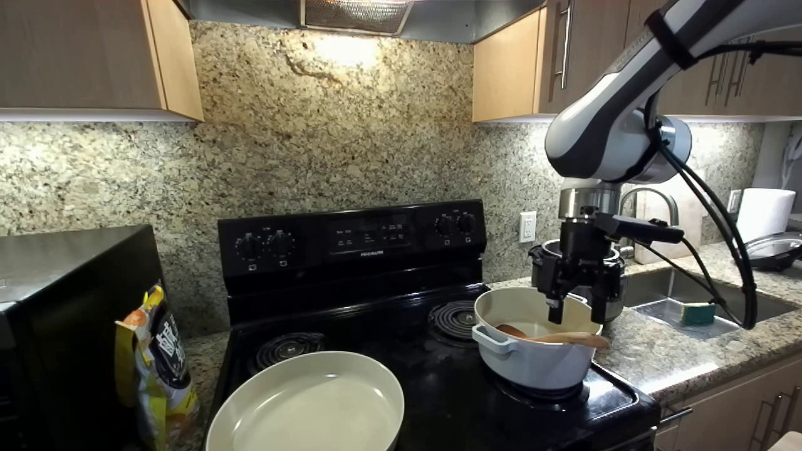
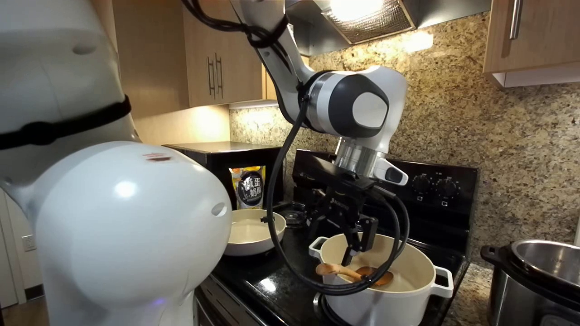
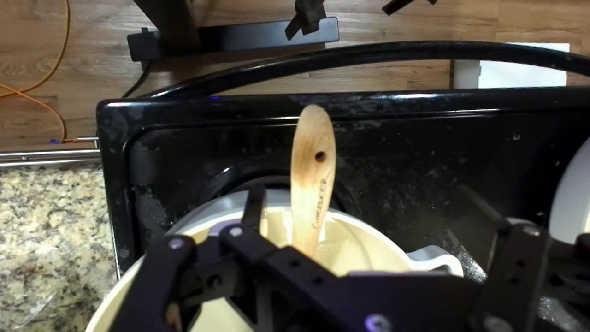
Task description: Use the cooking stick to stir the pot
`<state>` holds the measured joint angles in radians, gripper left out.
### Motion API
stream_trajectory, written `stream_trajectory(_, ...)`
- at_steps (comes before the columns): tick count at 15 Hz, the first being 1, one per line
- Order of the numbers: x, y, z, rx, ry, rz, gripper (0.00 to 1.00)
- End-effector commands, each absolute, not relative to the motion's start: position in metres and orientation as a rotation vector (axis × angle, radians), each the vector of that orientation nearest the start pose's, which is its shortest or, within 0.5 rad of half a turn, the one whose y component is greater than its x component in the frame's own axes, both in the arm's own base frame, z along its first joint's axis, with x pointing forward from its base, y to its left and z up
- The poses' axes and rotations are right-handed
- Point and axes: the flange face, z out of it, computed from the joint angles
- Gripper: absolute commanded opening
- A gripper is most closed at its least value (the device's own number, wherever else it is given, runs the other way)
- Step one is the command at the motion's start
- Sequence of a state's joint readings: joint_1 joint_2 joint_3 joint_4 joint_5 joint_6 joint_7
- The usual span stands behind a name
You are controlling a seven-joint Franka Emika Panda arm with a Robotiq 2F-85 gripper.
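The white pot [image 1: 532, 368] stands on the stove's right burner in an exterior view; it also shows in an exterior view [image 2: 385, 308] and in the wrist view [image 3: 364, 229]. The cooking stick, a light-brown wooden spoon [image 1: 567, 339], leans in the pot with its handle over the rim. It shows in an exterior view [image 2: 340, 270] with its bowl end inside. In the wrist view its handle [image 3: 312, 175] points up, nearer the left finger. My gripper [image 1: 577, 313] is open, fingers wide apart, pointing down over the pot and above the spoon. Its fingers show in the wrist view [image 3: 367, 207].
A wide cream dish [image 1: 326, 401] stands at the stove's front left. A steel cooker [image 2: 512, 290] stands on the counter beside the pot. A snack bag [image 1: 166, 369] leans by a black box [image 1: 69, 326]. My black cable [image 2: 290, 267] loops down across the pot's front.
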<state>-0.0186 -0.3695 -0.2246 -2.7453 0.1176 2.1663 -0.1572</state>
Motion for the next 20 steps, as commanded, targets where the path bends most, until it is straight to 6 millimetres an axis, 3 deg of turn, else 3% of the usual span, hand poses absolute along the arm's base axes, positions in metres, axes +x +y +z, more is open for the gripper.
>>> stream_trajectory(1, 0.344, -0.080, 0.292, -2.910, 0.219, 0.335, 1.00)
stream_trajectory(3, 0.344, -0.080, 0.284, -2.910, 0.223, 0.379, 1.00)
stream_trajectory(5, 0.343, -0.080, 0.278, -2.909, 0.225, 0.409, 0.73)
stream_trajectory(15, 0.345, -0.081, 0.275, -2.940, 0.220, 0.454, 0.07)
stream_trajectory(20, 0.343, -0.082, 0.283, -2.986, 0.202, 0.456, 0.00)
